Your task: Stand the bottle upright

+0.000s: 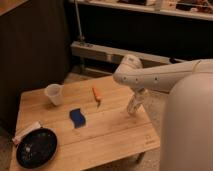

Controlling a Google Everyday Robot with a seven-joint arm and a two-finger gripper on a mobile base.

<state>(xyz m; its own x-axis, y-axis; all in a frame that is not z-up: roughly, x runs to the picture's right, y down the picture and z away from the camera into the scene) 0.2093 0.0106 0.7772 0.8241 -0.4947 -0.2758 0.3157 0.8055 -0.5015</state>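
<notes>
The bottle [132, 108] shows as a small whitish shape standing roughly upright on the right side of the wooden table [115, 140], close to the far right edge. My gripper [137, 98] comes down from the white arm right on top of the bottle and hides its upper part. I cannot make out whether the gripper holds the bottle or only touches it.
A wide translucent cup [53, 94] stands at the back left. An orange stick-like item [96, 95] and a blue sponge [77, 117] lie mid-table. A black dish [36, 148] and a white packet [27, 131] sit front left. My white body fills the right.
</notes>
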